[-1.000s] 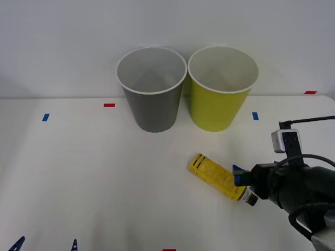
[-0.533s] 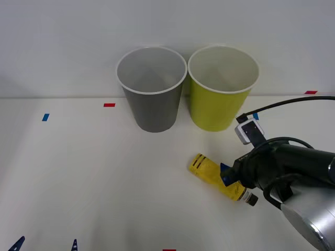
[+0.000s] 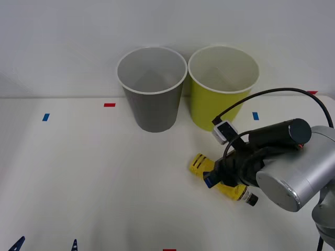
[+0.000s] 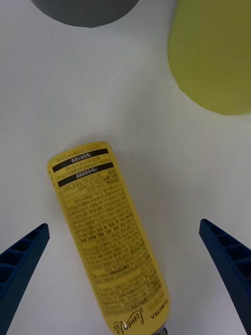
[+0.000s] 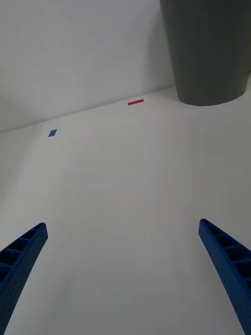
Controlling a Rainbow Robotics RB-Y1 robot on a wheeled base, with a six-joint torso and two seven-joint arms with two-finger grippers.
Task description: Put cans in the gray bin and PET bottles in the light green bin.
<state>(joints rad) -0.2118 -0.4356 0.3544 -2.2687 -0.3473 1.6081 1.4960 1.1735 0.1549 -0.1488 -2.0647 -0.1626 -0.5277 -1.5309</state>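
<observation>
The PET bottle [image 3: 199, 163], slim with a yellow label and a small dark cap, lies on its side on the white table in front of the light green bin [image 3: 222, 89]. The gray bin [image 3: 152, 91] stands upright just left of the green one. My right gripper [image 3: 213, 177] hovers over the bottle's middle and is open. In the right wrist view the bottle [image 4: 104, 235] lies between the two blue fingers [image 4: 23, 261], which do not touch it. My left gripper [image 3: 47, 243] rests open at the table's near left edge, empty, with the gray bin [image 5: 209, 52] far ahead of it.
Small red tape marks [image 3: 109, 105] and blue tape marks [image 3: 45, 117] dot the table. A white wall rises right behind the bins. A black cable [image 3: 261, 97] loops above my right wrist. Bare tabletop stretches across the left half.
My right arm has swung left and forward, from beside the bottle's cap end to above its middle. The bottle, the bins and the left arm have not moved.
</observation>
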